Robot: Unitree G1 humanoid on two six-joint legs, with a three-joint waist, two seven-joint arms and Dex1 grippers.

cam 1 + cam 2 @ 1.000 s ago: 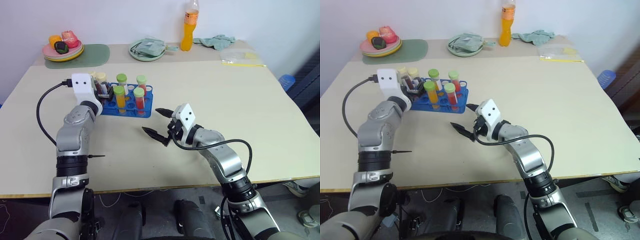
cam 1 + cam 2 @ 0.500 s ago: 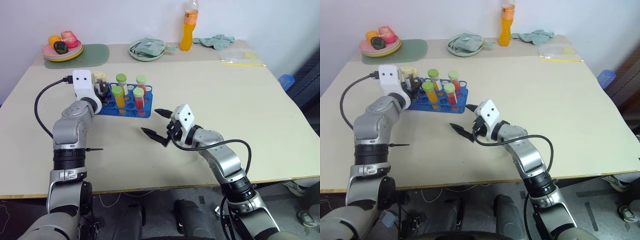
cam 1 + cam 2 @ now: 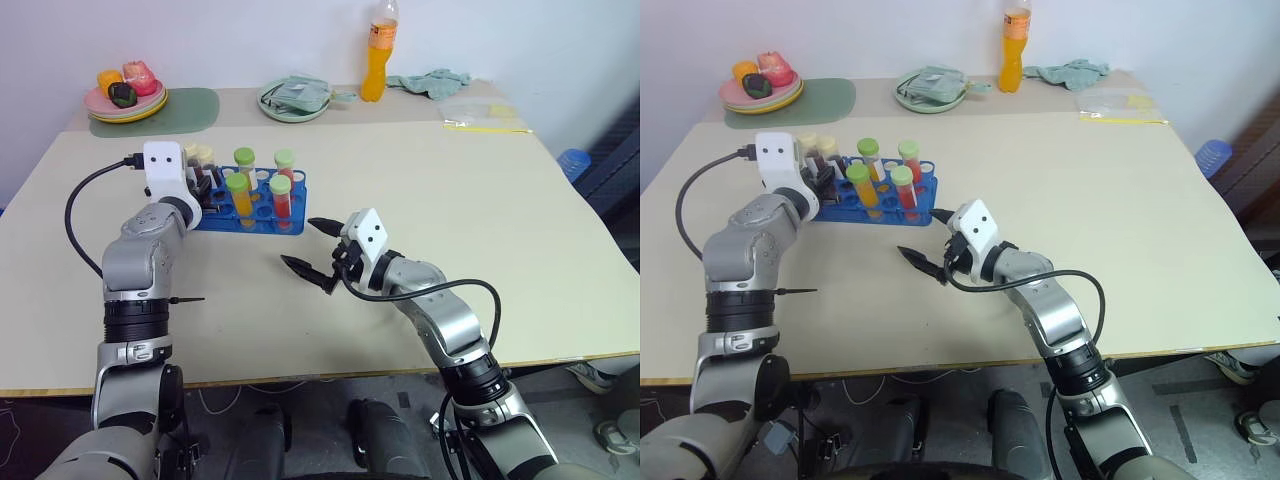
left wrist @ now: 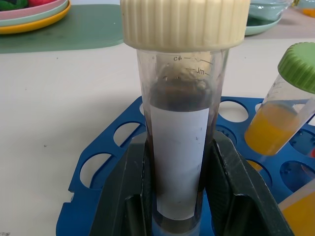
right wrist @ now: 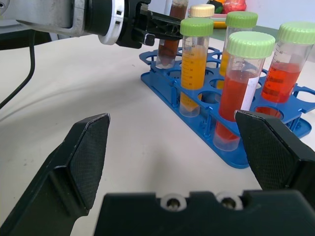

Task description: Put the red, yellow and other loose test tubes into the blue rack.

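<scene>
Left gripper (image 4: 179,196) fingers clamped on dark brown cream-capped tube (image 4: 181,147), upright over blue rack (image 3: 252,208) hole, rack left of counter's middle. Keep tube vertical, centre on hole, press straight down. Right gripper (image 3: 312,250) fingers wide apart, empty, mid-counter.

A broad beige worktop (image 3: 420,170) runs back to a plain pale wall (image 3: 250,40), evenly lit with soft shadows. Along its far edge sits a green mat (image 3: 185,108) bearing a stack of plates (image 3: 125,103) with bright fruit-like pieces on top. Nearer the middle is a pale green dish (image 3: 293,103) holding a crumpled cloth, then a tall orange drink bottle (image 3: 375,60), another rumpled greenish cloth (image 3: 432,82) and a clear plastic bag (image 3: 478,112) with a yellow strip. Off the right-hand side, something round and blue (image 3: 572,160) stands beside a dark object. Below the near edge, grey floor (image 3: 1200,400) shows.
</scene>
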